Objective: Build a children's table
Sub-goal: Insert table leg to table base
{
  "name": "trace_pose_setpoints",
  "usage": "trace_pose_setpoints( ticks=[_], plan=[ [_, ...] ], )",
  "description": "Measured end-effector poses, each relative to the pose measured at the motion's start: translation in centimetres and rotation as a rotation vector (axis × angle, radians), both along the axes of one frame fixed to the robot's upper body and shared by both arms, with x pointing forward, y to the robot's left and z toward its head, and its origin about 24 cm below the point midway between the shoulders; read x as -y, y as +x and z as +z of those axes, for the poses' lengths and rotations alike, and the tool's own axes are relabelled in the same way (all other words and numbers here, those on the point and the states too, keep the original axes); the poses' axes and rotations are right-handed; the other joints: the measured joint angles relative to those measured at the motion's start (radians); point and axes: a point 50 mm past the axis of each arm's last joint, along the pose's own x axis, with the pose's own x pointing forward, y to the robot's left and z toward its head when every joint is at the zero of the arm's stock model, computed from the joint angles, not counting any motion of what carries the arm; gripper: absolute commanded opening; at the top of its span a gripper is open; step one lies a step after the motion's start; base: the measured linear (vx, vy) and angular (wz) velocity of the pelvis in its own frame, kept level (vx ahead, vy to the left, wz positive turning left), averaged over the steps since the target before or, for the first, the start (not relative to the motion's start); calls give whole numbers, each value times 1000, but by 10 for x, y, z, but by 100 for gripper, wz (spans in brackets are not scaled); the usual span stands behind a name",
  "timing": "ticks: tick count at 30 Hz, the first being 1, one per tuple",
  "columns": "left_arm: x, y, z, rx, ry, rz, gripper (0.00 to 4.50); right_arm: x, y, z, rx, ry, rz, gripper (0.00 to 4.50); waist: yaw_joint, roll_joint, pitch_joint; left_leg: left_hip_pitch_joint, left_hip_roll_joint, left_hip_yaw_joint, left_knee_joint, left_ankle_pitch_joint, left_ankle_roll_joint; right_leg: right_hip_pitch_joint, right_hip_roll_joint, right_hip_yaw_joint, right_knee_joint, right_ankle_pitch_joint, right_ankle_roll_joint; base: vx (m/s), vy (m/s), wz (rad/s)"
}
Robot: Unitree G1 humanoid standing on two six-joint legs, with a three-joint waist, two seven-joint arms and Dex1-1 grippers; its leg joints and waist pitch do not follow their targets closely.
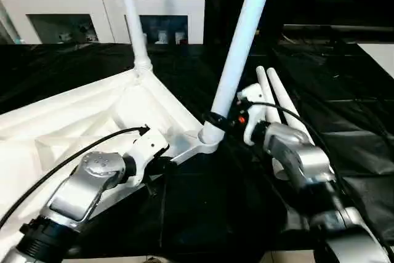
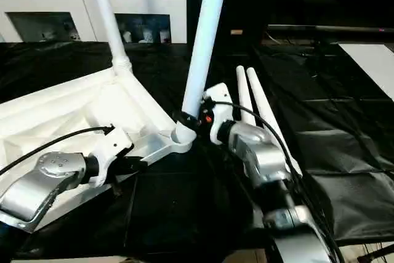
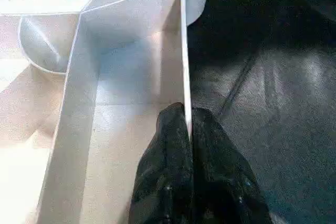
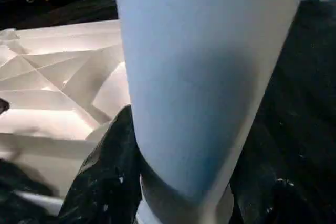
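Observation:
The white tabletop (image 1: 74, 115) lies upside down on a black cloth. One white leg (image 1: 130, 10) stands in its far corner socket. A second leg (image 1: 246, 35) rises tilted from the near corner socket (image 1: 209, 138). My right gripper (image 1: 217, 120) is shut around the base of this leg, and its black fingers (image 4: 107, 177) hug the leg on both sides. My left gripper (image 3: 187, 116) is shut on the tabletop's thin raised rim (image 3: 185, 51), close to that same corner. Two loose legs (image 1: 280, 100) lie side by side on the cloth, behind my right wrist.
A white cabinet (image 1: 74, 4) with glass doors stands behind the table at the back left. The black cloth (image 1: 345, 109) covers the surface, wrinkled on the right. A pale patch (image 1: 381, 53) shows at the far right edge.

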Motion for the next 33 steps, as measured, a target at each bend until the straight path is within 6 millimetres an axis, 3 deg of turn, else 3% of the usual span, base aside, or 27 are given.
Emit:
trace_pose_setpoints(
  ticks=[8,33],
  plan=[
    [1,3,1,5,13,-42,0,-6,4,2,2,-11,79,186,20,-8,0,2,6,10,0,0,0,0,0,0,1,0,0,0,0,0],
    [2,7,-1,7,21,-69,0,3,8,-3,-77,-60,169,186,22,-9,-1,5,7,11,0,0,0,3,0,0,2,1,-1,0,0,0]
  ],
)
